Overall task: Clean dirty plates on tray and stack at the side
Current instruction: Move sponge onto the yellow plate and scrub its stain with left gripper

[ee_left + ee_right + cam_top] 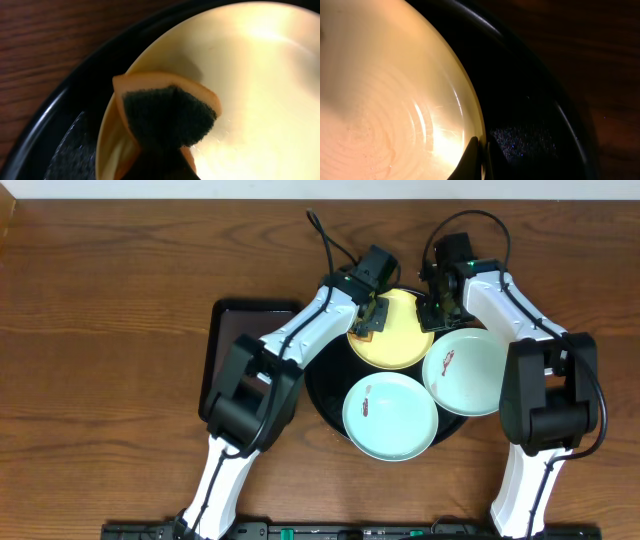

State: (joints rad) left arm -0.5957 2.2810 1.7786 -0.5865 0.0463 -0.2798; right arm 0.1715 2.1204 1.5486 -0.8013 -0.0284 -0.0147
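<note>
Overhead view: a round black tray (322, 395) is sitting mid-table, carrying a yellow plate (400, 340) at its far side. A first mint plate (390, 417) is lying at its near side. A second mint plate (467, 372) is hanging over its right rim. Each mint plate is showing a small reddish smear (367, 405). The left gripper (368, 317) is covering the yellow plate's left edge with a sponge (360, 328) under it. The right gripper (436, 308) is sitting at that plate's right edge. From this height, the gap between the fingers cannot be judged on either. The left arm is hiding part of a brown tray (222, 340) lying left of the black one. Left wrist view: the sponge (167, 115), orange with a dark scouring face, is folded double and pressing on the yellow plate (250, 100) near its rim. The black tray (60, 105) and wooden table (50, 30) are lying beyond it. The fingers are lost in shadow at the bottom edge, but the fold is looking pinched tight between them. Right wrist view: the right gripper (481, 156) is showing only its dark fingertips (469, 161), cut off by the frame. They are shut at the rim of the yellow plate (385, 90) above the black tray (520, 100). The mint plates are out of both wrist views.
</note>
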